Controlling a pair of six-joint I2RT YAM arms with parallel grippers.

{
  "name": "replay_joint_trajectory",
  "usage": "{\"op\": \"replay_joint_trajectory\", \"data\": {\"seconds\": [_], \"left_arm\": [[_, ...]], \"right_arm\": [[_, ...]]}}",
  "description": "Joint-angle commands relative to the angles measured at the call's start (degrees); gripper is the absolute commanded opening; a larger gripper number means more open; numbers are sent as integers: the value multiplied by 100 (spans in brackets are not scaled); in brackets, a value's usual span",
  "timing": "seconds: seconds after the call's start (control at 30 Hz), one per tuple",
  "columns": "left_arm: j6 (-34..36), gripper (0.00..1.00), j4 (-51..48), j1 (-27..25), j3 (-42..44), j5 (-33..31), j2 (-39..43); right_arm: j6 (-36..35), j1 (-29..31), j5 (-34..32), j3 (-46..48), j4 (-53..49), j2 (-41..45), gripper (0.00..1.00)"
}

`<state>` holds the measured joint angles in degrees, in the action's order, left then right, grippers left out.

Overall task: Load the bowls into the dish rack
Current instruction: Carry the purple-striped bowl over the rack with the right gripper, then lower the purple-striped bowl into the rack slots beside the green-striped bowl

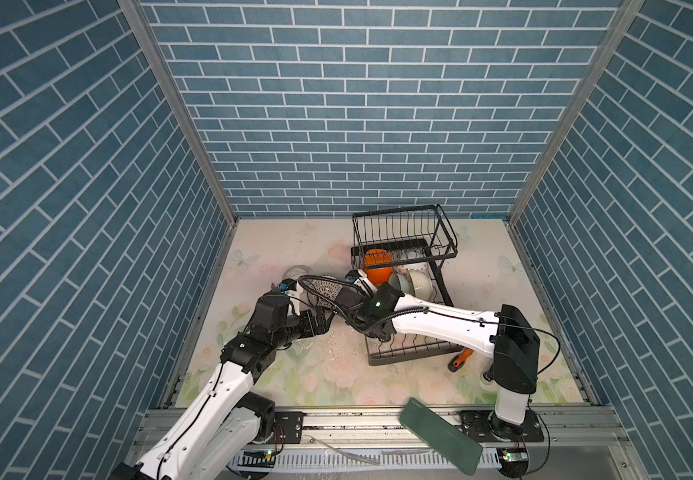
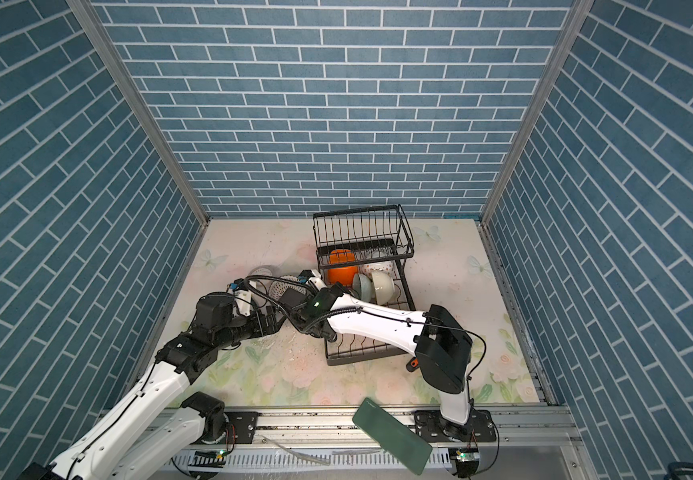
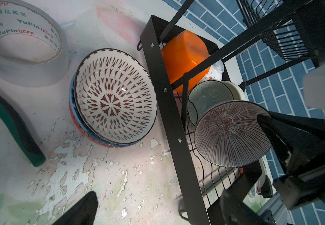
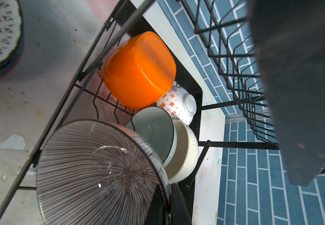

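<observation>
Clear tape roll (image 3: 21, 48) printed "YuPin BOPP" with Chinese characters 誉品胶带

Laboratory robot test cell dressed as a kitchen corner: blue brick-print wall panels (image 1: 357, 124) on aluminium posts (image 1: 180, 112); floral-print tabletop (image 1: 295, 374); two robot arms (image 1: 440, 324) mounted on an aluminium rail (image 1: 345, 434).

Our two white-and-black arms
We see the left arm (image 1: 212, 395) and the right arm (image 1: 440, 326) in white shells with black joint housings, thin black cables, one ribbed hose (image 1: 405, 312) and a green light (image 1: 378, 304).
</observation>
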<state>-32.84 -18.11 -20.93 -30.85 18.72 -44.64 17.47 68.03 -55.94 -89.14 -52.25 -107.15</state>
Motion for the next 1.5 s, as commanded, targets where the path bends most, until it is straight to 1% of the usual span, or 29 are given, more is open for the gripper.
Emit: {"op": "replay_joint_trajectory", "data": {"seconds": [0.0,0.17,0.47,0.9,1.13,1.47], "left_arm": [[-16,100,44,1,62,-32,-18],[-29,100,49,2,66,-18,-53],[-21,100,113,9,62,14,-106],[-3,100,183,14,123,14,-207],[-2,100,220,15,142,13,-238],[1,100,238,24,225,6,-170]], "right_arm": [[-23,-61,-437,90,76,-81,0],[-84,-162,-496,83,200,-190,0],[-417,-235,-685,64,604,-338,0],[-679,-342,-1144,71,962,-675,0],[-910,-397,-1256,125,1251,-832,0],[-1017,-464,-1421,239,1514,-993,0]]}}
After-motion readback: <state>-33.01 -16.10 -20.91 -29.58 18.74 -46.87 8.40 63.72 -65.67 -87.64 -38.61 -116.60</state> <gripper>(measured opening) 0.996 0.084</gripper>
